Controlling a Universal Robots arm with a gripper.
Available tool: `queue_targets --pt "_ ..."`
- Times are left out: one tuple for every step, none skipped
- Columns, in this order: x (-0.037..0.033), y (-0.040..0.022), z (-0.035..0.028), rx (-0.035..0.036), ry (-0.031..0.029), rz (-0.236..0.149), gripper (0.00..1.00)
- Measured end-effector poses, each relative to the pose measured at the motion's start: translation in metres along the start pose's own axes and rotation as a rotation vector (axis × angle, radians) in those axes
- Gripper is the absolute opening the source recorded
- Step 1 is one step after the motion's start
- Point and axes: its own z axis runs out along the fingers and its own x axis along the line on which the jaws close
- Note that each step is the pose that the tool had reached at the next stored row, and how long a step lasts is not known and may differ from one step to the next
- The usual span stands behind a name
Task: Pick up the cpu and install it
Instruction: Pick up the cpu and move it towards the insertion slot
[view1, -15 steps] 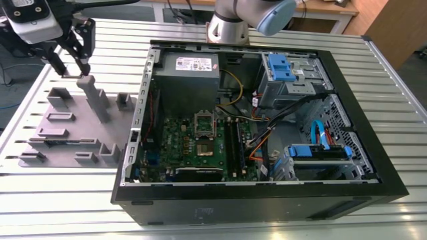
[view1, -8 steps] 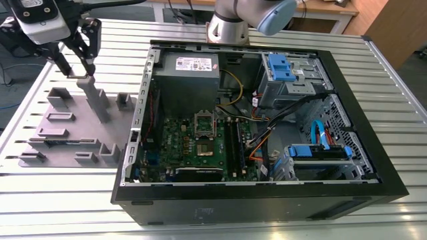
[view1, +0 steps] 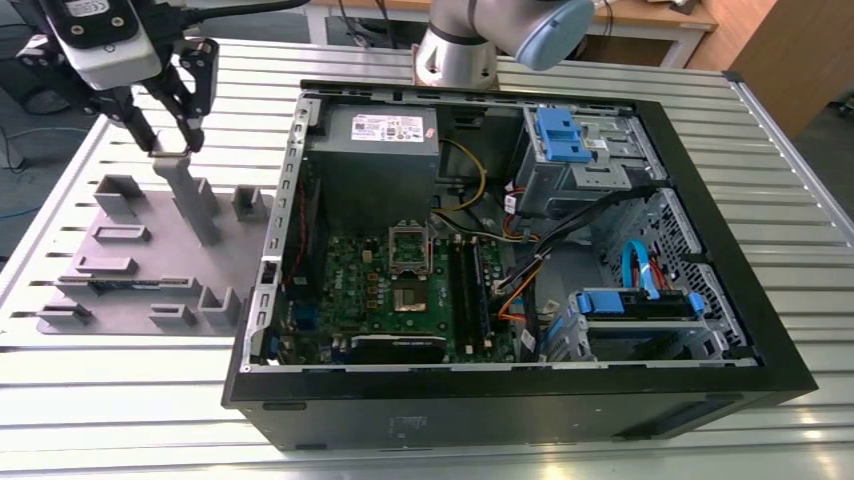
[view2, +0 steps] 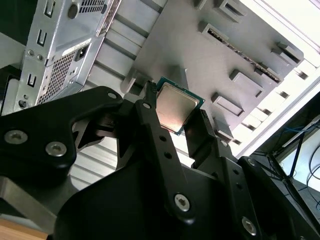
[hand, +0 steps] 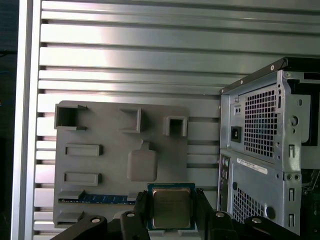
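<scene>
Bright, even light glares off the ribbed metal surface (hand: 125, 45) and gives the cpu (view2: 175, 106) a sheen, while the computer case (view1: 507, 410) is dim and shadowed inside.

Arm (view1: 461, 55): silver-grey tube, light-blue joint cap (view1: 554, 30). Tool (view1: 167, 138): white housing, black linkage fingers (view2: 155, 135), silver hex screws (view2: 180, 201) at pivots.

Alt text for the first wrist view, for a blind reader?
The gripper holds the cpu over a grey fixture plate on a slatted table; a computer case stands beside the plate.
</scene>
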Motion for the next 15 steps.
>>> queue_targets --pt "-0.0016 0.0000 0.0001 0.0000 0.0000 0.000 0.47" --pt "-0.0032 0.0000 0.0001 0.0000 0.0001 0.000 0.47" --pt "-0.0048 -0.0001 0.0002 0.0000 0.0000 0.000 0.47" --pt "-0.0064 -0.0001 0.0003 0.0000 0.0000 0.000 0.47" --pt "-0.0081 -0.0001 0.0003 0.0000 0.0001 0.000 0.47" --pt "-0.0098 -0.0001 0.0005 -0.0001 0.0000 0.000 0.47" --pt "-0.0115 -0.0002 0.0006 0.0000 0.0000 0.000 0.47" --pt "-0.0131 -0.0002 0.0006 0.0000 0.0000 0.000 0.47" --pt "-0.0148 -0.0002 0.0007 0.0000 0.0000 0.000 0.47" --pt "-0.0165 -0.0002 0.0008 -0.0001 -0.0001 0.000 0.47" --pt "-0.0180 -0.0003 0.0009 -0.0001 0.0000 0.000 0.47" --pt "-0.0195 -0.0003 0.0010 0.0000 0.0000 0.000 0.47" --pt "-0.0209 -0.0003 0.0010 0.0000 0.0000 0.000 0.47" --pt "-0.0223 -0.0003 0.0011 0.0000 0.0000 0.000 0.47" --pt "-0.0236 -0.0003 0.0012 0.0000 0.0000 0.000 0.47"
